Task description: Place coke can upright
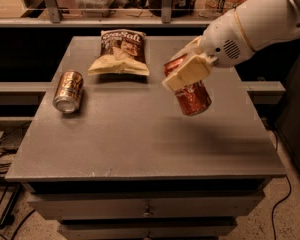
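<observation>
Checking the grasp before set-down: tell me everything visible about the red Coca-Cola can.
The red aluminium coke can, with a silver rim at its lower end, hangs tilted above the grey table top, right of centre, touching nothing but the cream two-finger gripper, which is shut across its upper half.

A single camera looks from high at the front edge of the surface [140,149], angled down and forward toward the shelf [105,21] behind it. It is near enough that the grey top fills most of the view, with the drawer fronts [90,206] showing below. The gripper [184,75] hangs right of centre above the surface, jaws closed on the coke can [195,100].
</observation>
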Controlling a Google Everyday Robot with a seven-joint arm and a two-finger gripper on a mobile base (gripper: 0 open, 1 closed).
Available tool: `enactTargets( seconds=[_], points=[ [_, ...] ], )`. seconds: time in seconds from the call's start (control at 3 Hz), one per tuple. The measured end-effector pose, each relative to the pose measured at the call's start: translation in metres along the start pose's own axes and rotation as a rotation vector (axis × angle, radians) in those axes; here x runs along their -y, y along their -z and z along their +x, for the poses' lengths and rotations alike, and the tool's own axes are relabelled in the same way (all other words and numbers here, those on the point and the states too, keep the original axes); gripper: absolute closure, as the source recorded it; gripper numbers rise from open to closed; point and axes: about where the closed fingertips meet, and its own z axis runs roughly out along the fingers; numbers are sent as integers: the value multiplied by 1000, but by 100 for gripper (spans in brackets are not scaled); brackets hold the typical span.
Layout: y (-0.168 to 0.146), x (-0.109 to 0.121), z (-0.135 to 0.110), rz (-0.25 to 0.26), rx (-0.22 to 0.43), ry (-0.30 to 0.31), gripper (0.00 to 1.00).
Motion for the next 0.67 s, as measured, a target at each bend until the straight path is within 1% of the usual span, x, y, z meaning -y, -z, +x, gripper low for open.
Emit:
enactTargets(
  seconds=[0.33,0.67],
  points=[
    [-4,-4,-3,-20,-37,18,100],
    [-13,-14,-10,-30,-72,122,100]
  ],
)
